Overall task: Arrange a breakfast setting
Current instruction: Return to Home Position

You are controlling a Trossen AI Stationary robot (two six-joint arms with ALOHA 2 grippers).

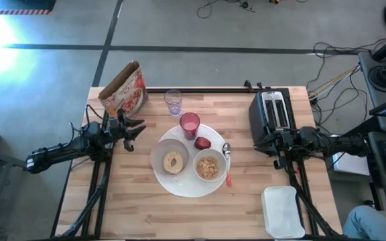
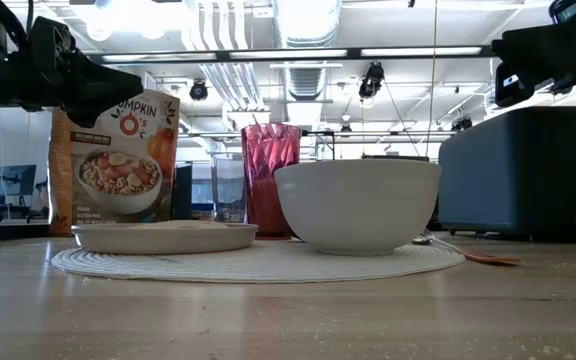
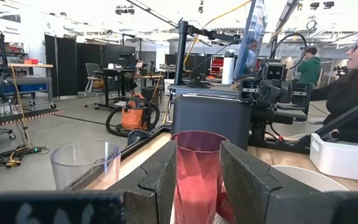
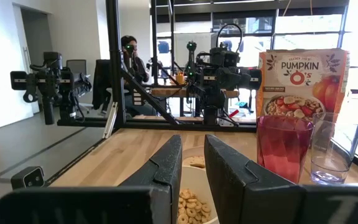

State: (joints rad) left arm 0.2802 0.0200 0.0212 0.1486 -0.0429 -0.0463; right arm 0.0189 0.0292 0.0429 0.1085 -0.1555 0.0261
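A large round white plate [image 1: 187, 187] sits mid-table. On it stand a white bowl with a bagel [image 1: 171, 161], a white bowl of cereal [image 1: 209, 167] and a red apple [image 1: 202, 142]. A pink tumbler [image 1: 189, 124] stands at the plate's far rim. An orange-handled spoon [image 1: 227, 164] lies along the plate's right rim. My left gripper [image 1: 134, 134] is open and empty, left of the plate; its wrist view looks between the fingers [image 3: 199, 152] at the tumbler [image 3: 197, 174]. My right gripper [image 1: 273, 144] is open and empty by the toaster, right of the plate [image 4: 193, 146].
A cereal box [image 1: 122, 90] stands at the far left and a clear glass [image 1: 173, 102] behind the tumbler. A black toaster [image 1: 273, 114] stands at the far right. A white rectangular tray [image 1: 283, 211] lies near right. A person [image 3: 353, 81] sits beyond the table's right side.
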